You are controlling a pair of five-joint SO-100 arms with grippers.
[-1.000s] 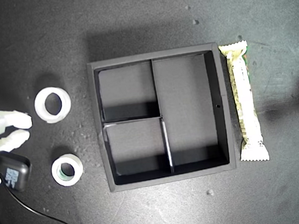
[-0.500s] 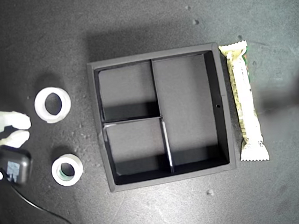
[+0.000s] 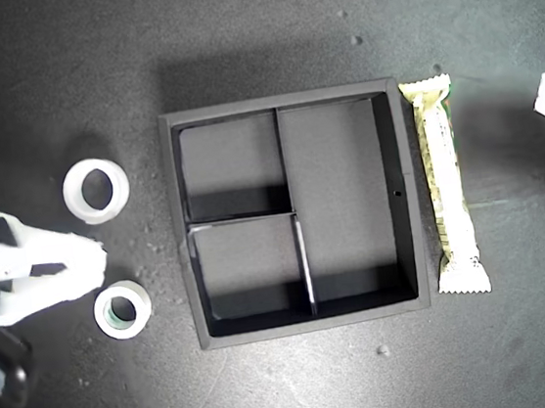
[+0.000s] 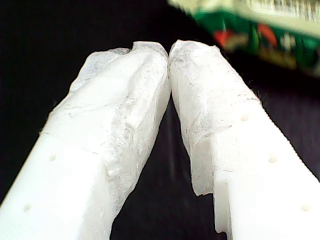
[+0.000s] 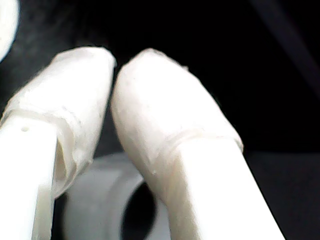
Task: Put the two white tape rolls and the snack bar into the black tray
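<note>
Surface: a dark, matte, lightly speckled tabletop (image 3: 253,29), seen from directly above in the exterior view.

Black tray (image 3: 399,190): square and three-part, at the centre of the exterior view. All three compartments are empty, so I judge that no item has been placed yet.

Snack bar (image 3: 445,189): lies lengthwise just beside the tray's outer wall, at 3 o'clock from the tray centre.

Wider tape roll (image 3: 96,190): flat on the table, well apart from the tray, at about 9 o'clock from it.

Smaller tape roll (image 3: 122,311): greenish core, at about 8 o'clock from the tray.

My second gripper (image 3: 99,265): at the exterior view's left, between the two rolls, its tips just beside the smaller roll. Its wrist view shows the padded tips nearly touching, with nothing between them and a white ring close beneath.

My first gripper (image 4: 169,52): its wrist view shows the tips pressed together on nothing, with the bar's green-printed wrapper just beyond. In the exterior view only a white corner shows at the right edge, at 2 o'clock from the tray.

Change since half a second ago: the second gripper has swung farther in toward the smaller roll, and more of the first gripper has come into view. The rolls, bar and tray have not moved.

Meaning: likely both arms are approaching, one toward a roll and one toward the bar. Either would need to spread its tips before gripping.
</note>
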